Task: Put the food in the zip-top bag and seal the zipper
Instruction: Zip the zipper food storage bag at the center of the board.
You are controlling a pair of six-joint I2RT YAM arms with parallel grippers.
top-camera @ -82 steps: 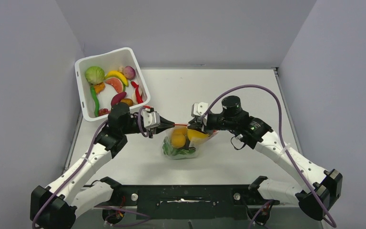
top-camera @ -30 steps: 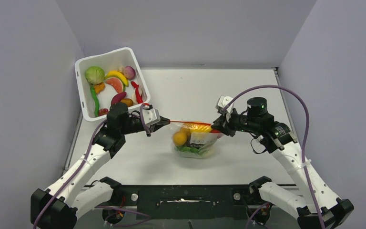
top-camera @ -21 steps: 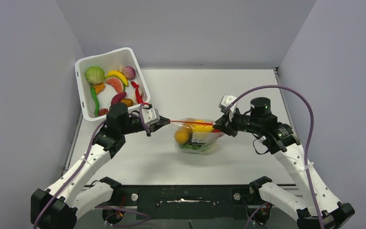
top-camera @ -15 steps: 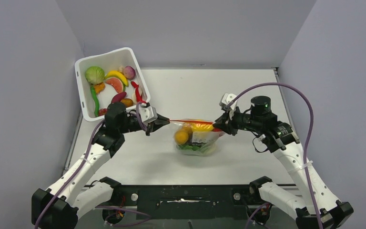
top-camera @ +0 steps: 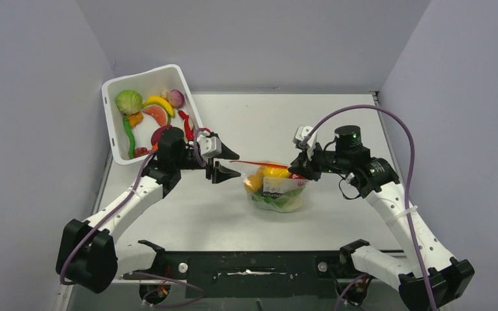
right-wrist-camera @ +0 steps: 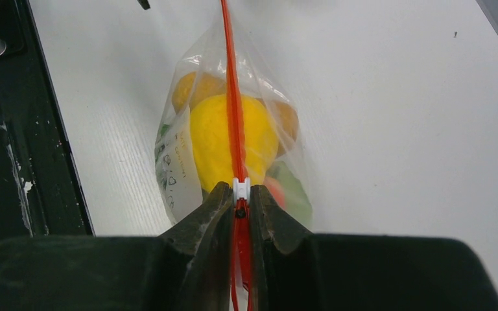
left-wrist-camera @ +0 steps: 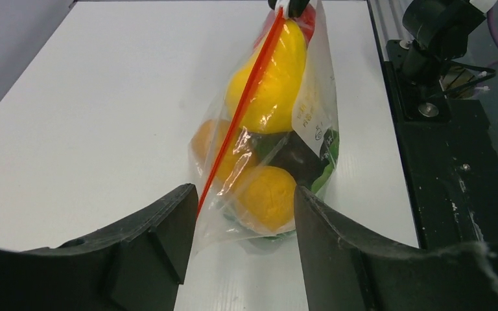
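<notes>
A clear zip-top bag (top-camera: 275,192) of yellow and orange toy food (top-camera: 267,173) stands on the worktop (top-camera: 337,123). The right hand (top-camera: 294,170) pinches the red zipper (top-camera: 259,163) at the bag's right end, probably to keep the bag upright. The left hand (top-camera: 235,164) gapes open just left of the bag, holding nothing.

Black right gripper (right-wrist-camera: 237,206) pinching the thin red-orange zipper strip (right-wrist-camera: 231,97) at its white slider (right-wrist-camera: 241,190). Clear plastic bag (right-wrist-camera: 176,159) holds round yellow fruit (right-wrist-camera: 211,142).
</notes>
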